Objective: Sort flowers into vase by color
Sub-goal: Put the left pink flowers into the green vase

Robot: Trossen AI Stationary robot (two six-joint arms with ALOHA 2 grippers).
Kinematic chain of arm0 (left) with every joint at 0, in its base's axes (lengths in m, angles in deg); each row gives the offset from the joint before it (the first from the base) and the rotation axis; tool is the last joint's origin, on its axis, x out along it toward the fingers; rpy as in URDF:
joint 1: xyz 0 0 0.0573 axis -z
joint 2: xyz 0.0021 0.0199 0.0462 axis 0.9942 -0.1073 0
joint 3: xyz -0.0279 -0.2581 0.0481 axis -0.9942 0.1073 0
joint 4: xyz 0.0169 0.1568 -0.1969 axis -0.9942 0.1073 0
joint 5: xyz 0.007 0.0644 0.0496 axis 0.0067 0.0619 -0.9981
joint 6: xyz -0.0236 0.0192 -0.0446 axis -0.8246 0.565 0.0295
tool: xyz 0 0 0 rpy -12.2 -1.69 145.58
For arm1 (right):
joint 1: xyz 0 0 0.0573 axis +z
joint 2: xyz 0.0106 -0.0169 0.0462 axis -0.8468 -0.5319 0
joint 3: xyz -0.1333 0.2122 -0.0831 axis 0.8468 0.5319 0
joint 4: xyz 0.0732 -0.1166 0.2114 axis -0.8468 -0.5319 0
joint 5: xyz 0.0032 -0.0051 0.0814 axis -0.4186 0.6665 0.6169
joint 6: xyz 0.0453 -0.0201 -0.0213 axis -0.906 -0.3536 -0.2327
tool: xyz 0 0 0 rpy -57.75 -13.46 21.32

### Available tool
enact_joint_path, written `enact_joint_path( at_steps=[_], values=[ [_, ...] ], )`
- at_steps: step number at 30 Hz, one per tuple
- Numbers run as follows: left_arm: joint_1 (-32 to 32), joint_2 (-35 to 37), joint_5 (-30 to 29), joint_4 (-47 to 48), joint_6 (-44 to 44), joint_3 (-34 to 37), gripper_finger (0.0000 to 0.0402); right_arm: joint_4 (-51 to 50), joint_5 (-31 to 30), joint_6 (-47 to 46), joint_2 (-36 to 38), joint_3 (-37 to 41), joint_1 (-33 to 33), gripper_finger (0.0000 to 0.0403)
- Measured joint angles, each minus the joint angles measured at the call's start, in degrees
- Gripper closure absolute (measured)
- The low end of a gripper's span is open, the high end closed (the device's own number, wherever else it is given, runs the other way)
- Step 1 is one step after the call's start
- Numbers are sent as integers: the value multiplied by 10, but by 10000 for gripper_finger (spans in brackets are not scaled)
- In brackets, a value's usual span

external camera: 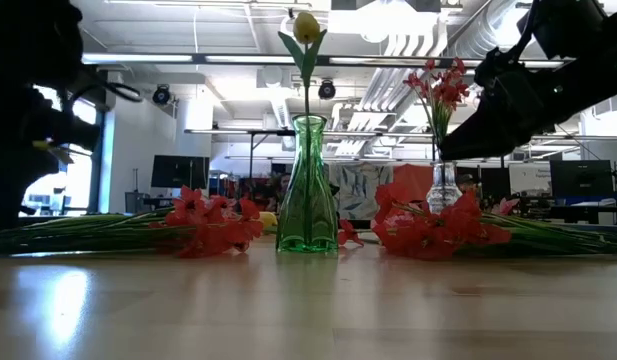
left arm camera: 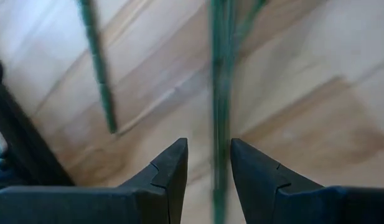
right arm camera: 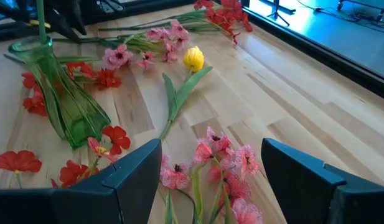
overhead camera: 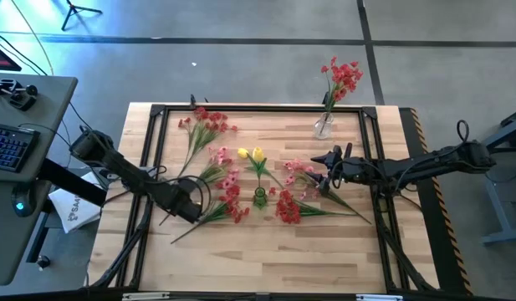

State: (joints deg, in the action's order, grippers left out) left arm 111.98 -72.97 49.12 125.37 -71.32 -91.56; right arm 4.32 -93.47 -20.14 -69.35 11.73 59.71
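At the table's near-left part, the left end effector straddles a thin green plastic stem, its fingers half closed beside it; whether they pinch it I cannot tell. If the grip is loose, the stem could slip or drag the neighbouring red blooms. Mid-table stands the green glass vase holding one yellow tulip; another yellow tulip lies flat beyond it. The right end effector hovers wide open over pink blossoms. The clear vase of red flowers crowds the far edge; the near edge offers room.

Bright overhead light, blurred wrist close-up
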Motion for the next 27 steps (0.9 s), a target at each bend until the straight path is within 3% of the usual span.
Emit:
enact_joint_path(
  at_steps=[9, 19, 27],
  values=[
    [1, 4, -8, -42, 12, 39, 296, 13, -1, 0, 0, 0, 0, 133],
    [1, 3, -5, -64, 14, 41, 388, 14, -1, 6, 0, 0, 0, 133],
    [0, 5, -10, -67, -16, 41, 397, 13, -1, 6, 0, 0, 0, 133]
  ],
)
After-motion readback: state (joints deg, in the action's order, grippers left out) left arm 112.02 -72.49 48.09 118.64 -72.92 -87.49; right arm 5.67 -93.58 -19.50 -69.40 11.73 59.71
